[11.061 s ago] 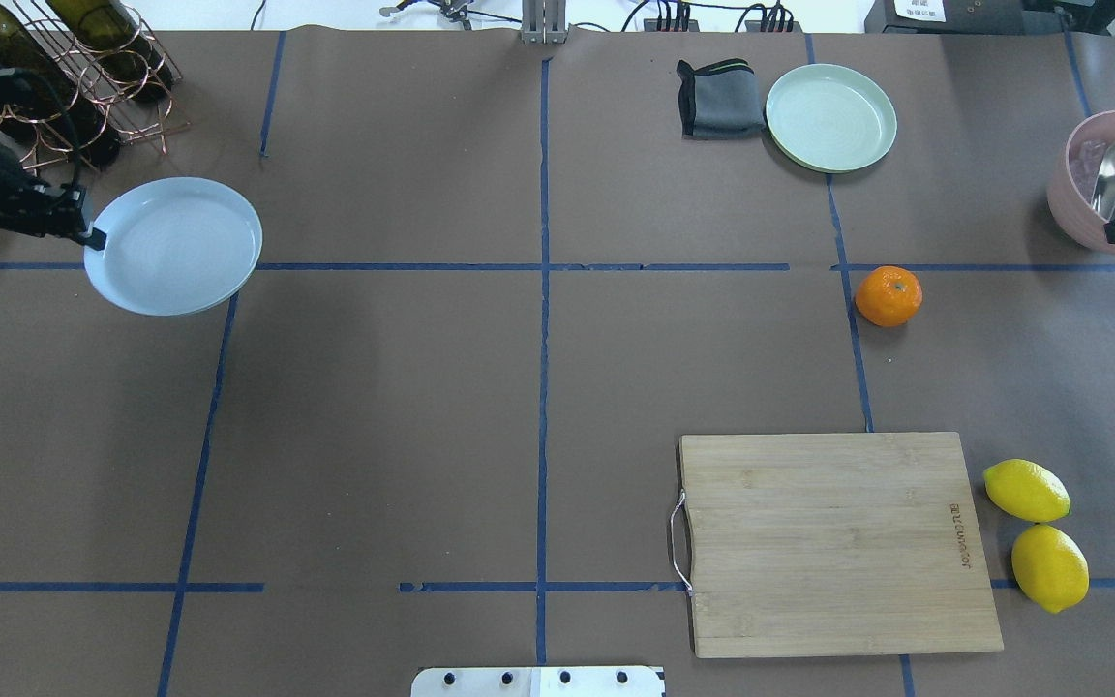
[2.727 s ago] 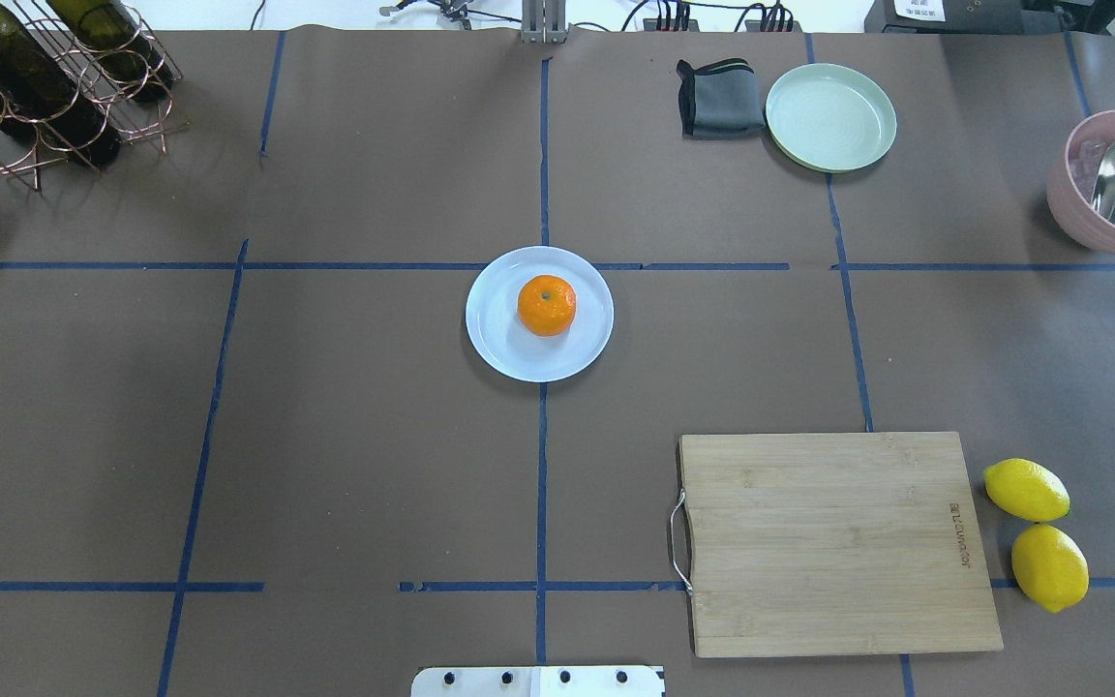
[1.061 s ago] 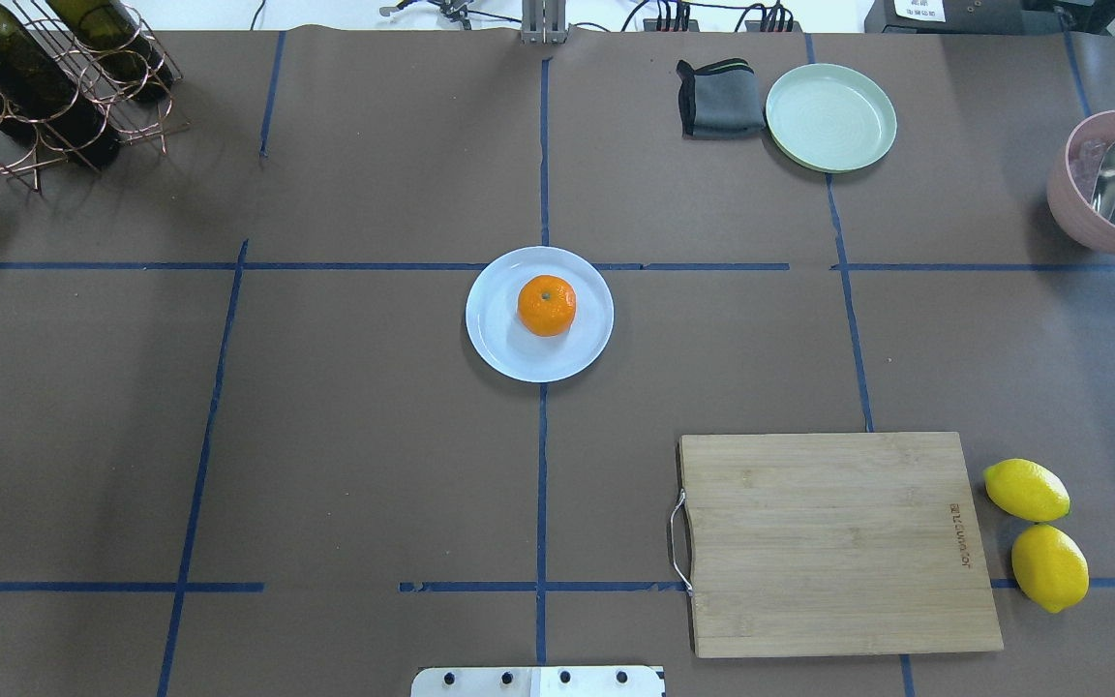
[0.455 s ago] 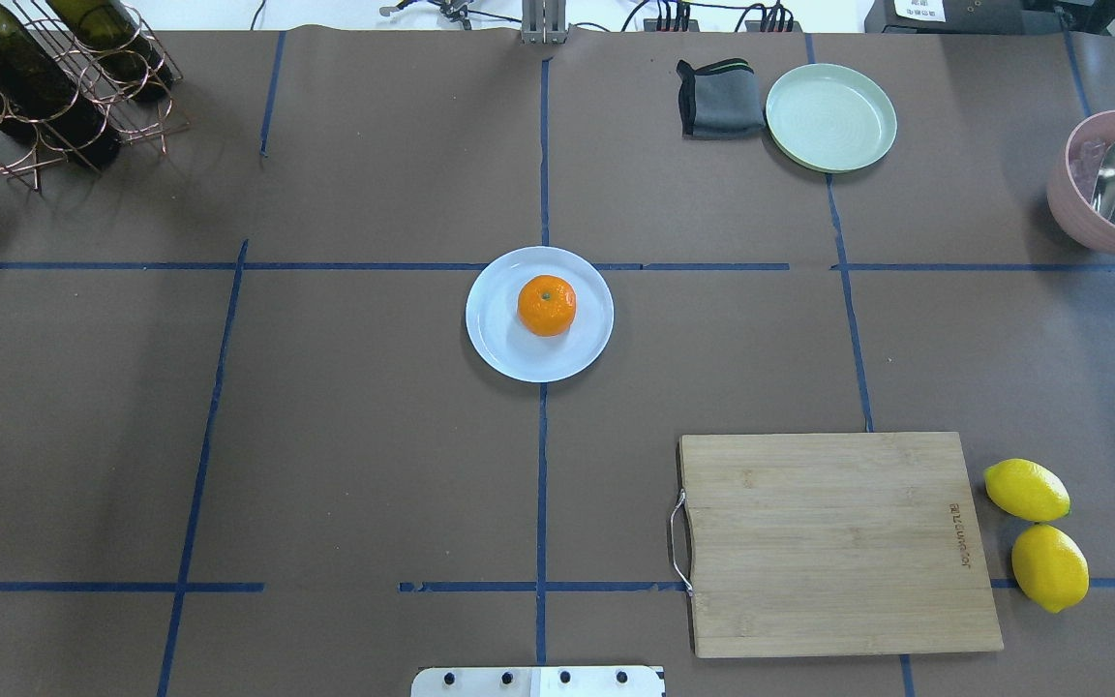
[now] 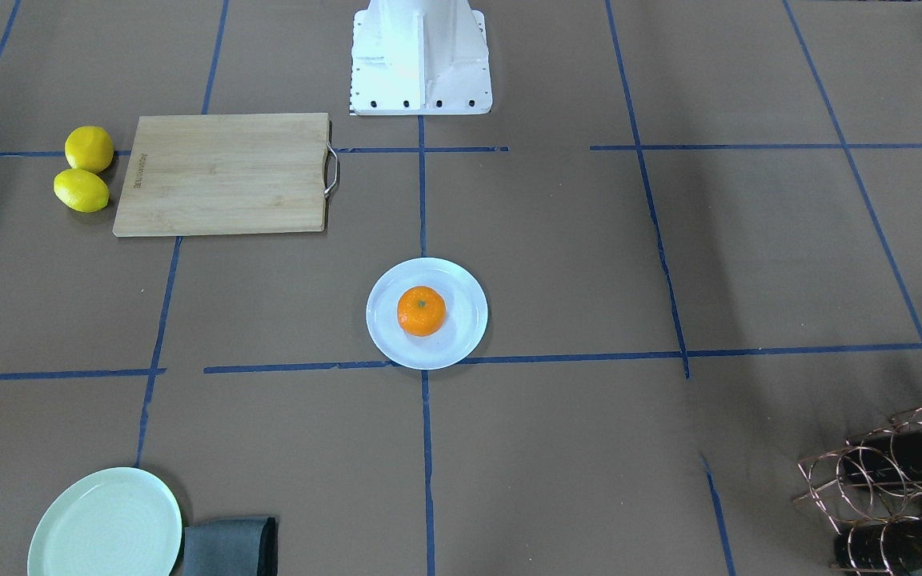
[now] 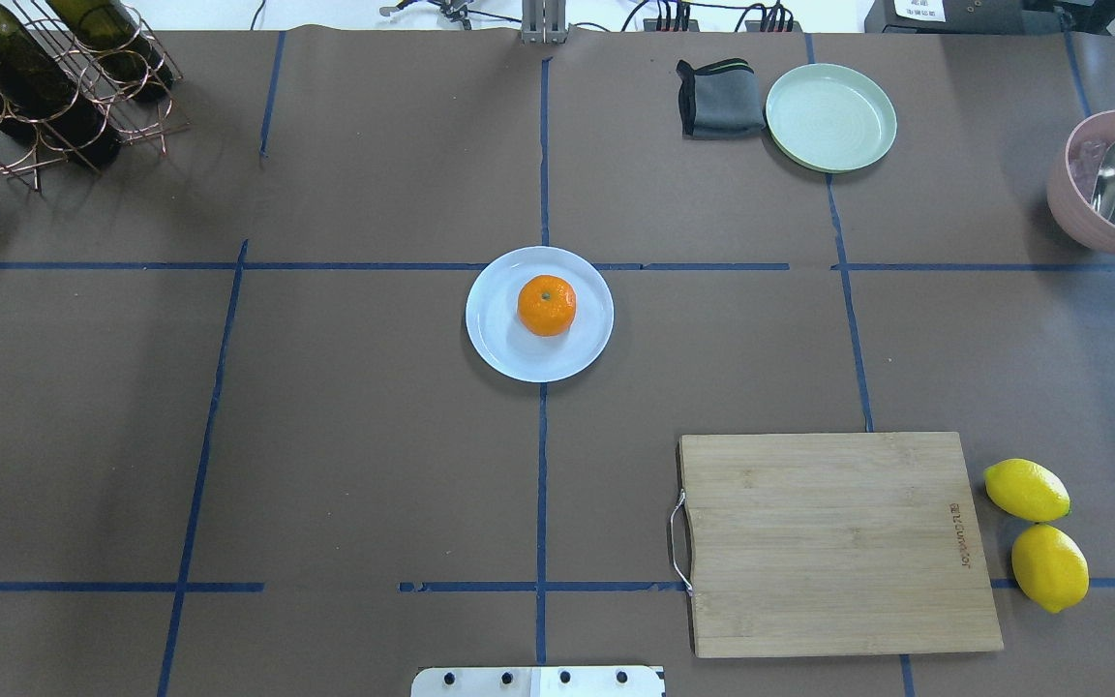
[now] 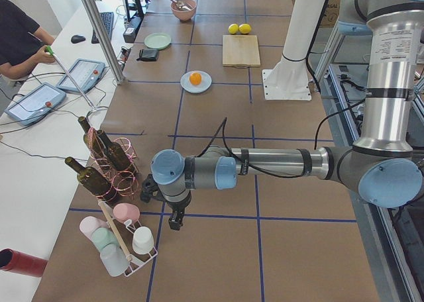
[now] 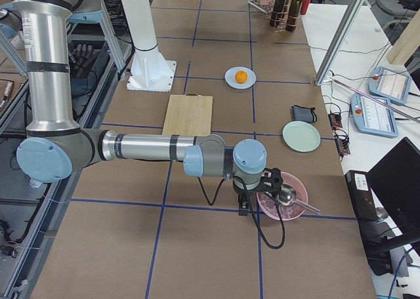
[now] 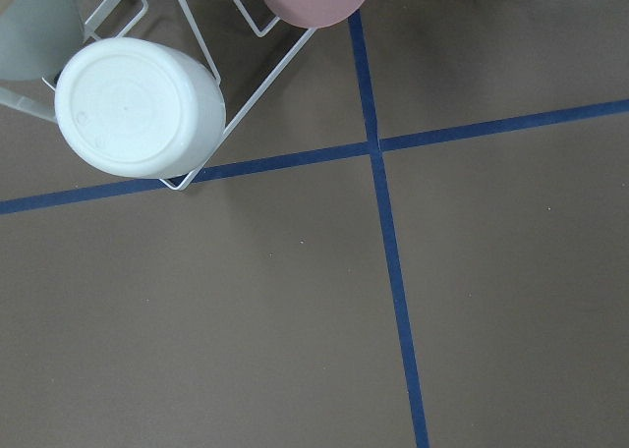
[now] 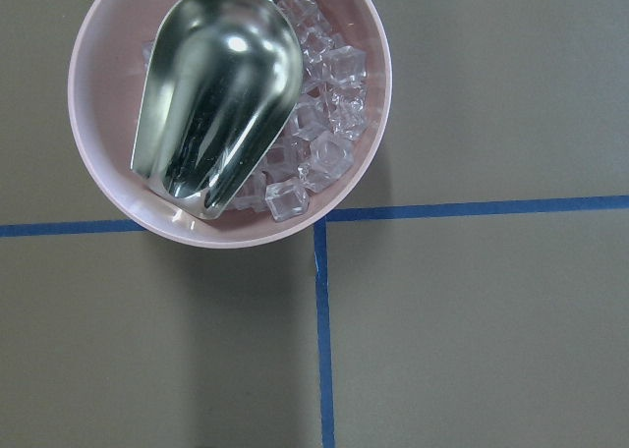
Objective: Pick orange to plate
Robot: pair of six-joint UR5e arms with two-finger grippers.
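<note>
The orange (image 6: 547, 306) rests stem-up on the pale bluish-white plate (image 6: 499, 341) at the table's centre, also visible in the front-facing view as orange (image 5: 421, 310) on plate (image 5: 467, 320). Nothing touches either. My left gripper (image 7: 173, 222) hangs low over the table's left end, beside a cup rack and far from the plate; it is open. My right gripper (image 8: 244, 210) hovers at the right end next to the pink bowl, likewise open. Neither wrist view shows fingers.
A wooden cutting board (image 6: 838, 542) and two lemons (image 6: 1027, 490) lie front right. A mint-green plate (image 6: 830, 117) and grey cloth (image 6: 718, 99) sit at the back. A pink bowl (image 10: 108, 197) holds ice and a metal scoop (image 10: 218, 94). Bottle rack (image 6: 45, 87) back left; cup rack (image 9: 138, 104) further left.
Since 11 s ago the plate went from the left to the centre and the orange from the right onto it; both arms left the overhead view. Nothing has moved in the last second.
</note>
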